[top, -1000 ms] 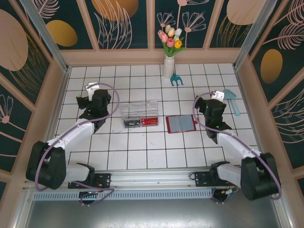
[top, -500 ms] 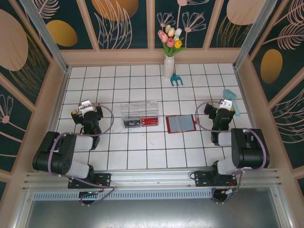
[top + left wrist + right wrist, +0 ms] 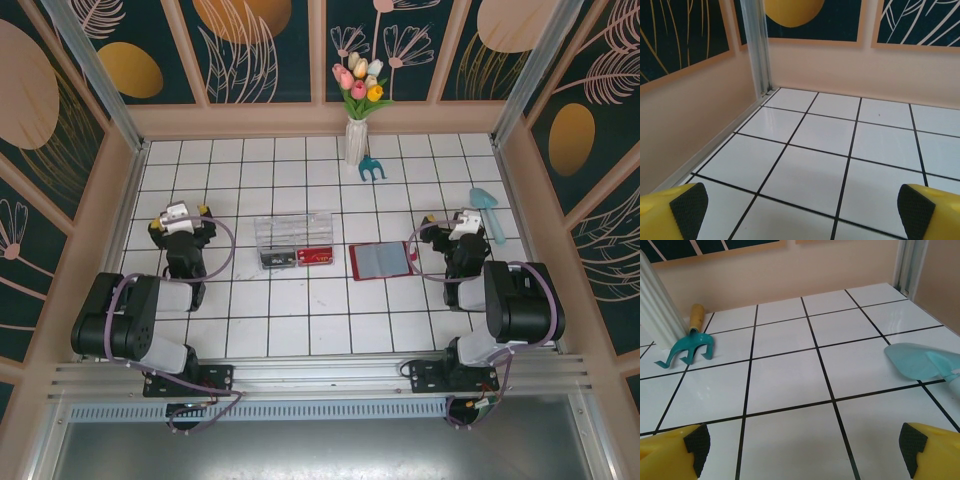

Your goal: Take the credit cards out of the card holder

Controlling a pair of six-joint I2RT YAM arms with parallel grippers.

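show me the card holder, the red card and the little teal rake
card holder [image 3: 380,261]: top external view, middle of its grey inner pockets
red card [image 3: 315,256]: top external view, centre of its face
teal rake [image 3: 694,341]: right wrist view, head above the tines

Lab robot booth: alu frame [image 3: 97,72], printed wall panels [image 3: 250,50], white-tiled table [image 3: 300,312].

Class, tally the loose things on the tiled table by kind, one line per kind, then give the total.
credit cards: 2, a red card and a dark grey card
card holder: 1
clear box: 1
garden implements: 2, a teal rake and a pale blue trowel
vase of tulips: 1
Total: 7
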